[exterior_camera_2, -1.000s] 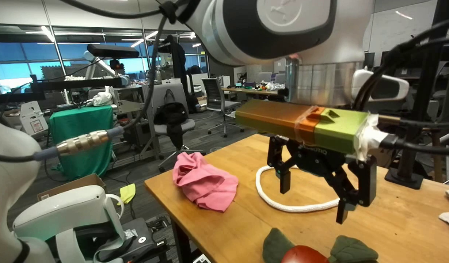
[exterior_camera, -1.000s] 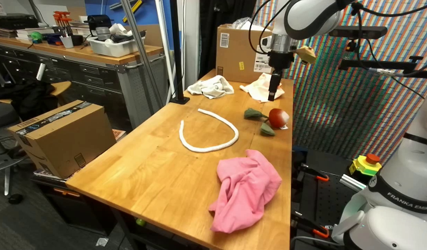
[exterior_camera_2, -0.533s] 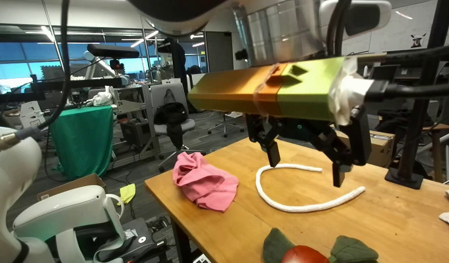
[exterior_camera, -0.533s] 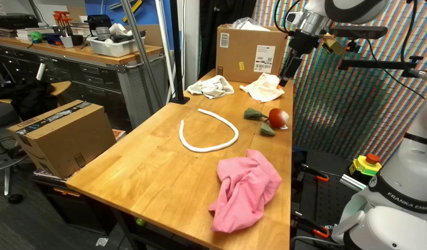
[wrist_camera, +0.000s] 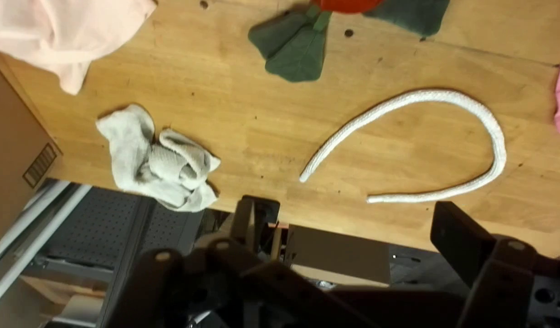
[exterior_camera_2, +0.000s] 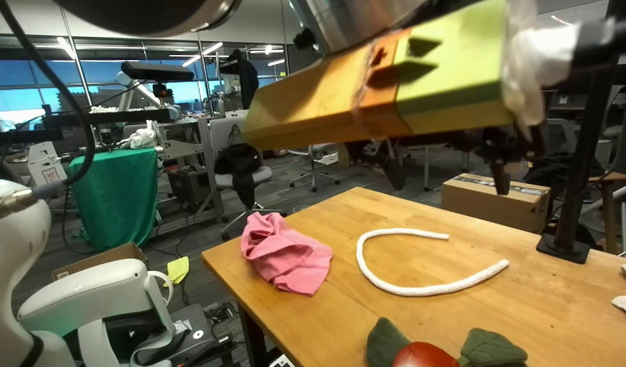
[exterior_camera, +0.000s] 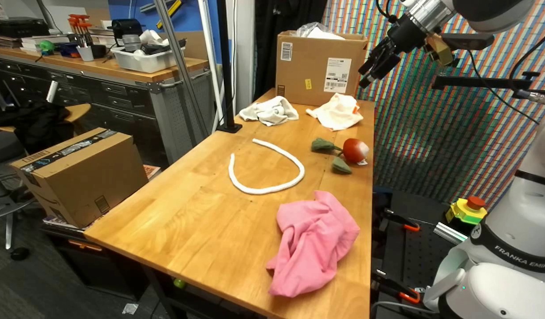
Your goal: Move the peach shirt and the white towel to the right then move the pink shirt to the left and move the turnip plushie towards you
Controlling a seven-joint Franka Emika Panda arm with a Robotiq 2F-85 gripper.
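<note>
wooden table (exterior_camera: 188, 212) | pink shirt (exterior_camera: 314, 243): rumpled | turnip plushie (exterior_camera: 354, 150): red, green-leaved

Clean read: FRANKA EMIKA, white caps on the black band (exterior_camera: 516, 256) round the arm base (exterior_camera: 525, 206) in an exterior view. Big cardboard box (exterior_camera: 316, 68) at one end of the tabletop (exterior_camera: 201, 212): shipping label (exterior_camera: 339, 74) with barcodes, barcode sticker (exterior_camera: 287, 51), yellow sticker (exterior_camera: 308, 84), text too small to read; wrist view shows its printed striped rectangle (wrist_camera: 39, 165). Taped carton (exterior_camera: 103, 177) beside the tabletop: print on the dark tape (exterior_camera: 68, 150) illegible, curved mark (exterior_camera: 50, 200) on its side possibly the Amazon smile. White box (exterior_camera_2: 40, 160), red-marked label (exterior_camera_2: 51, 176): unreadable.
</note>
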